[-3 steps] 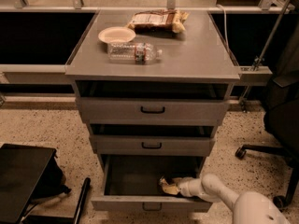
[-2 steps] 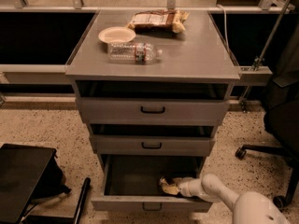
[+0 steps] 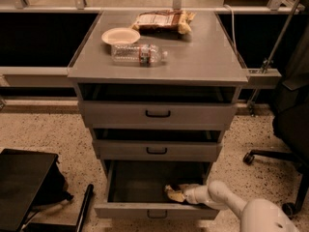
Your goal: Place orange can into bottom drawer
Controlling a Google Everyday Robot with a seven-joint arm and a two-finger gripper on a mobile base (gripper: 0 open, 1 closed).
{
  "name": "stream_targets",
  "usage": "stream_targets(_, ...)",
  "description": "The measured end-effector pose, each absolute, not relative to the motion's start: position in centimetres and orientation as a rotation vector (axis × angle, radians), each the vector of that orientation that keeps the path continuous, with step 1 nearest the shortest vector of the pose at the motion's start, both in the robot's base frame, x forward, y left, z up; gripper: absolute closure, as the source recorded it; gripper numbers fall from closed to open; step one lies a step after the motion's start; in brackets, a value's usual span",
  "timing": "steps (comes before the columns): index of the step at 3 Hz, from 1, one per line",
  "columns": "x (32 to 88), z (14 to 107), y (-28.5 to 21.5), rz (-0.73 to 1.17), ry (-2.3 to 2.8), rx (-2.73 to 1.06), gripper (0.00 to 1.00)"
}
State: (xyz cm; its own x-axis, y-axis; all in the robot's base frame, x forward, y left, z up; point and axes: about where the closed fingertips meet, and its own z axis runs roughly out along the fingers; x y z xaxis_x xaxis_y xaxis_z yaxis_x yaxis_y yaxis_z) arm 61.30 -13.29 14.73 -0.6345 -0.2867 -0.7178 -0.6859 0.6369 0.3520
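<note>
Camera view: the bottom drawer stands pulled out, with the two shallower drawers above it only slightly open. The gripper reaches into its right front part from the lower right, jaws open at the orange can, low inside the drawer. On the cabinet top lie a clear bottle, a plate and a snack bag.

cabinet top holds plate, bottle, snack bag; claw in bottom drawer.
</note>
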Motion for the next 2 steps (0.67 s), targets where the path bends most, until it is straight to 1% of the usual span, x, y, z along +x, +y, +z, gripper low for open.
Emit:
stream_targets(1, 61.3, 14.73, -13.28, 0.829, 2.231, -0.755, 0.0)
stream_targets(2, 61.29, 14.73, -13.28, 0.829, 2.231, -0.755, 0.0)
